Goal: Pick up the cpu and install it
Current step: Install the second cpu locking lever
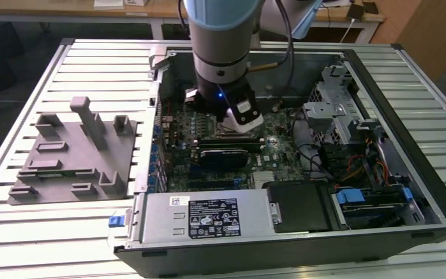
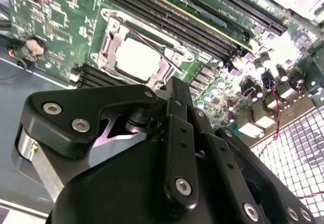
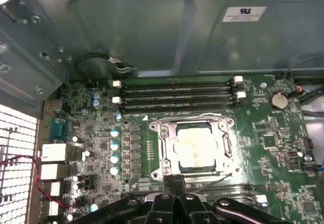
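One cpu (image 3: 195, 145) shows in both wrist views (image 2: 136, 59), and it lies flat inside the socket frame (image 3: 162, 148) on the motherboard (image 3: 283, 183). Its silvery top is bare and nothing is resting on it.

The pincer (image 3: 174, 183) holds nothing, and its two fingers are pressed together. It hangs just beside the edge of the frame. I cannot tell whether the tips touch that edge.

In the exterior view the arm (image 1: 223, 52) reaches down into the open case (image 1: 409, 87). The pincer (image 1: 243, 125) there sits over the middle of the board. The grey tray (image 1: 60, 168) lies on the counter (image 1: 21, 244) at nine o'clock from the case, well apart from the arm.

My reading is that the placing step is done or nearly done, since the chip looks seated square in its frame. Any further move would call for care with the thin lever wire (image 3: 202, 117) that runs along the frame.
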Robot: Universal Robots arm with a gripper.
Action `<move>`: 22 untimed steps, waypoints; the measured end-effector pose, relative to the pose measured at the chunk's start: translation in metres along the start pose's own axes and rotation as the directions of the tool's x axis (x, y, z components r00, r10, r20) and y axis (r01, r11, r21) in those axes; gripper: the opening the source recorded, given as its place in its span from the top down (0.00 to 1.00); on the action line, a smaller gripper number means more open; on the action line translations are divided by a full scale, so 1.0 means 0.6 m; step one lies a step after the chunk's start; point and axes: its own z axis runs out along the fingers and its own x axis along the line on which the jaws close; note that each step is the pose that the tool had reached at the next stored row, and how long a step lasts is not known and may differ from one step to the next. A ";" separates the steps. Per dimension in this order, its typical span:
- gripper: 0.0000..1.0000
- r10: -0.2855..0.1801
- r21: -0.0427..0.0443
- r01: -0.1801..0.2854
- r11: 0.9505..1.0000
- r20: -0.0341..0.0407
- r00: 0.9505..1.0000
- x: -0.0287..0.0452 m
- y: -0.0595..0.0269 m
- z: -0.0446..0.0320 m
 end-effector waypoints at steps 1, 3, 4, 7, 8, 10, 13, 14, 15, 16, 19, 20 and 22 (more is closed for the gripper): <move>0.89 0.002 0.008 -0.002 1.000 0.000 1.000 -0.002 0.000 -0.001; 0.89 0.006 0.026 -0.006 1.000 0.000 1.000 -0.007 0.001 -0.001; 0.89 0.008 0.034 -0.008 0.999 0.001 1.000 -0.010 0.001 -0.001; 0.89 0.013 0.046 -0.014 0.999 0.002 1.000 -0.016 0.001 0.000; 0.89 0.015 0.048 -0.015 0.999 0.003 1.000 -0.018 0.001 0.001; 0.89 0.019 0.049 -0.019 0.999 0.004 1.000 -0.021 0.000 0.004; 0.89 0.036 0.049 -0.036 0.998 0.008 0.999 -0.022 -0.001 0.009; 0.89 0.043 0.050 -0.043 0.998 0.011 0.999 -0.022 -0.001 0.010; 0.89 0.050 0.050 -0.050 0.997 0.013 0.999 -0.022 -0.002 0.012; 0.89 0.056 0.050 -0.057 0.997 0.015 0.998 -0.021 -0.003 0.015; 0.89 0.064 0.050 -0.065 0.997 0.017 0.998 -0.021 -0.006 0.023; 0.89 0.065 0.050 -0.066 0.997 0.017 0.998 -0.021 -0.006 0.026; 0.89 0.065 0.050 -0.066 0.997 0.017 0.998 -0.019 -0.008 0.032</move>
